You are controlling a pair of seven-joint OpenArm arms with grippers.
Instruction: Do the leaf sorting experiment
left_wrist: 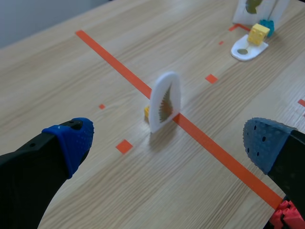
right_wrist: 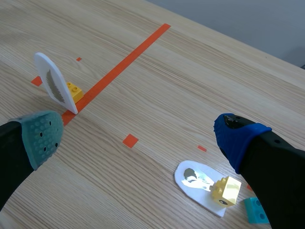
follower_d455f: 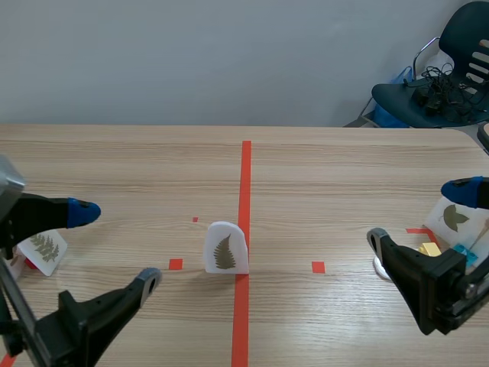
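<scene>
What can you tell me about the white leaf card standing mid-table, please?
It is a white arch-topped card, flat and stiff-looking, with a green-brown fern leaf on its face. It stands upright on the wooden table, one bottom corner on the orange-red tape line, with a small yellow brick at its foot behind. Nothing else touches it.

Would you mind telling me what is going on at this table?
Neither robot arm is holding anything yet. The left hand and right hand are both open, one at each side of the table. A white fern card stands upright on the red tape line in the middle, a yellow block at its base. A second fern card stands near the left hand; a card with a different leaf stands by the right hand, and a fourth card lies flat nearby.
</scene>
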